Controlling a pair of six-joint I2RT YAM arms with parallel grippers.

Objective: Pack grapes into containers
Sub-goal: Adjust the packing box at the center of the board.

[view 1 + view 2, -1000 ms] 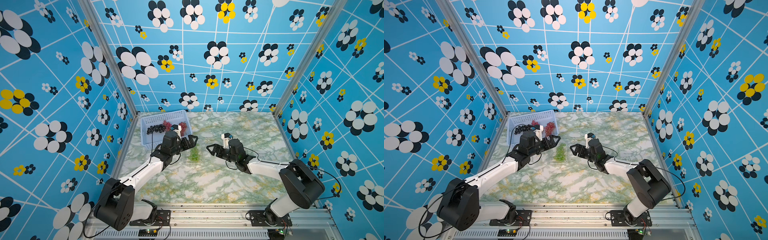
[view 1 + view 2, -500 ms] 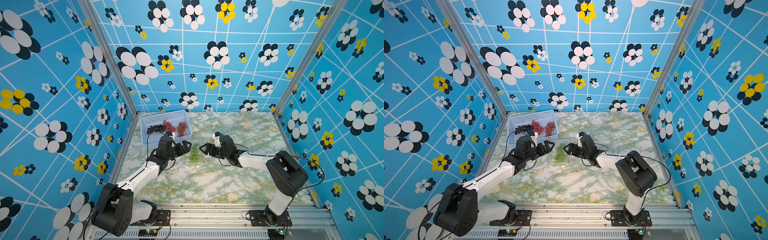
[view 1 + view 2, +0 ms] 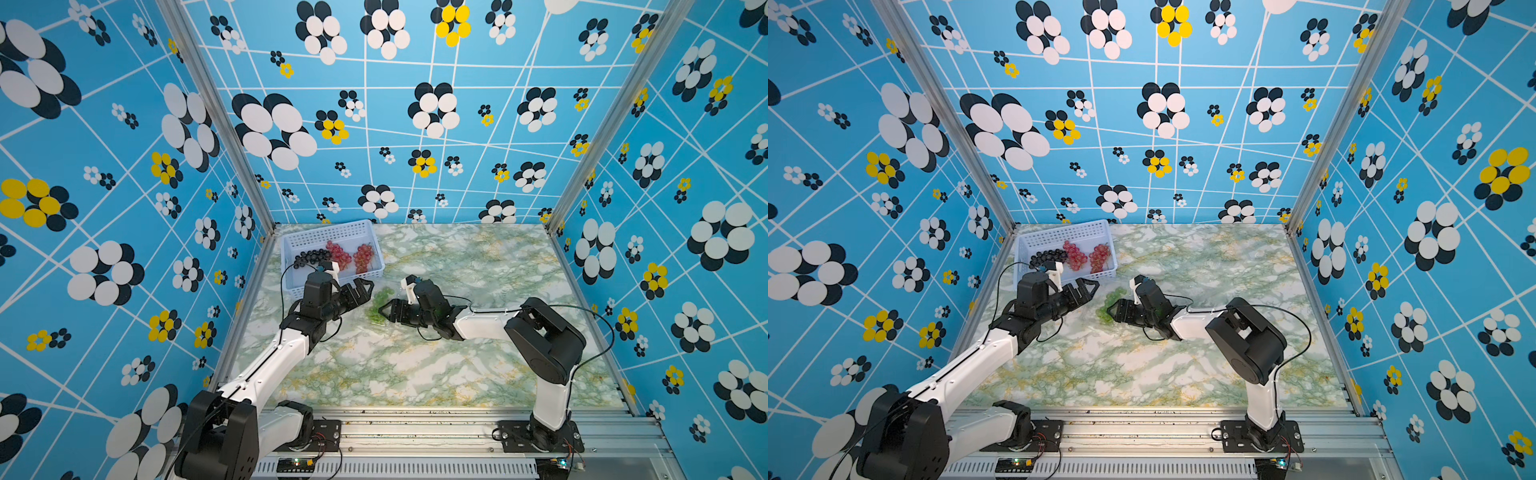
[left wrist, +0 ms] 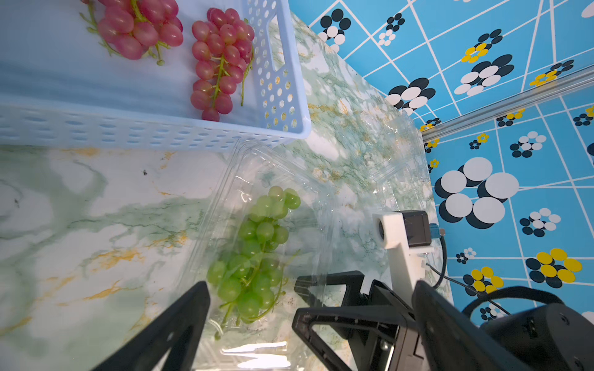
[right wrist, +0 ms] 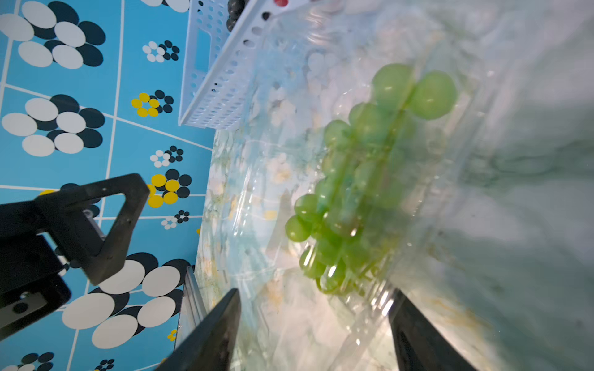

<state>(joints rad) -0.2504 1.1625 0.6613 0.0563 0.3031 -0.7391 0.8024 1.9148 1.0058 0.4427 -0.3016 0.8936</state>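
Observation:
A bunch of green grapes (image 3: 379, 305) (image 3: 1109, 306) (image 4: 254, 253) (image 5: 363, 180) lies inside a clear clamshell container (image 4: 225, 192) (image 5: 273, 154) on the marble table, just in front of the basket. My left gripper (image 3: 360, 293) (image 3: 1089, 293) (image 4: 309, 284) hovers open at the container's left side, nothing between its fingers. From the right, my right gripper (image 3: 386, 312) (image 3: 1115, 310) (image 5: 316, 292) stands open astride the container's near end, and clear plastic lies between its fingers. One right finger (image 4: 321, 281) shows through the plastic.
A pale blue perforated basket (image 3: 332, 232) (image 3: 1067, 232) (image 4: 283, 80) at the back left holds a dark bunch (image 3: 309, 258) and two pinkish-red bunches (image 3: 338, 253) (image 3: 363, 257). Another clear container (image 4: 392, 151) sits beyond the right arm. Patterned walls close three sides.
My right gripper has slid left up to the green grapes' container and its jaws have narrowed. The left gripper has dropped slightly and stays wide open.

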